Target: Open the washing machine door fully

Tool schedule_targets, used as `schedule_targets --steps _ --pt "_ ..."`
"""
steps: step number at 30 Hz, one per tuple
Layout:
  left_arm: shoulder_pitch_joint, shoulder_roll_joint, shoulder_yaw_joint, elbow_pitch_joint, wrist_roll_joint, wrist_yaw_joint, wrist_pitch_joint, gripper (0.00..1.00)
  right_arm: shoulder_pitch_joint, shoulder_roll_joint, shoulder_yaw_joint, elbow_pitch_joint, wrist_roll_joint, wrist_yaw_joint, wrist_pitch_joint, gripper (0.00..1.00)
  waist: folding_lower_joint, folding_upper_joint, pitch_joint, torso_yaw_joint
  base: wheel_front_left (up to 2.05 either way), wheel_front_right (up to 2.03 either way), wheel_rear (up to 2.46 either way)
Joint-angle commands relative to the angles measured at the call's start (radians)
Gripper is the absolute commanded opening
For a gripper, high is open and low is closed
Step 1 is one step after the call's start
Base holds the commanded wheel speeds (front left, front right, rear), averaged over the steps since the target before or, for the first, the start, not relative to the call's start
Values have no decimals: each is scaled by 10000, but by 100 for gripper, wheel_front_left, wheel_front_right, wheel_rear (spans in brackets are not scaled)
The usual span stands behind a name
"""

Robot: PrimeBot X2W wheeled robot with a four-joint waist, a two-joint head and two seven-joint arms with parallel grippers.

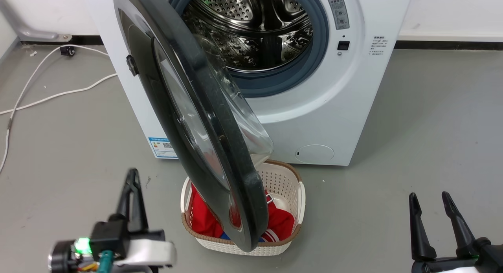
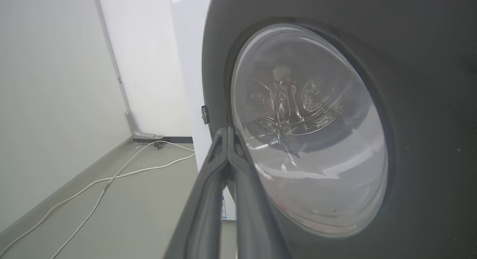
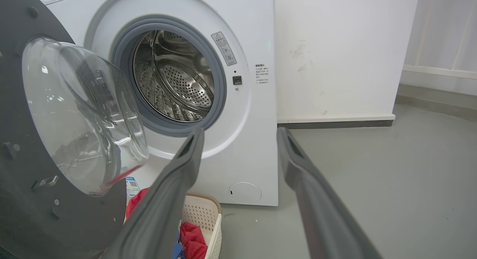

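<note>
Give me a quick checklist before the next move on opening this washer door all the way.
1. Washing machine door fully open: not ok, it stands only partway out.
2. Left gripper shut for pushing: ok.
3. Left fingers touching the door: cannot tell.
4. Right gripper clear of the door: ok, open, off to the side.
5. Door's lower edge clearing the laundry basket: cannot tell.
</note>
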Motion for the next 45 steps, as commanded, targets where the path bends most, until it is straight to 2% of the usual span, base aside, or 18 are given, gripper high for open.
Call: schedule_targets --steps 1,9,20,29,45 --pt "-154 97 73 -207 89 34 -27 0 -30 36 14 13 17 1 -21 100 0 -1 -13 -15 0 0 0" --pt "-804 491 38 -2297 524 91 -26 0 -12 35 32 75 41 1 -21 100 0 -1 -111 -47 0 0 0" --pt "-1869 716 -1323 -3977 980 -260 -24 0 94 34 102 137 91 1 -21 100 0 -1 -245 -28 0 0 0" --pt "-2488 534 -2670 -4068 1023 -602 -24 0 117 35 150 154 93 1 -21 100 0 -1 -238 -126 0 0 0" --pt "-2571 151 -5017 -2961 740 -995 -24 0 -52 35 88 198 110 1 -21 100 0 -1 42 -214 0 0 0"
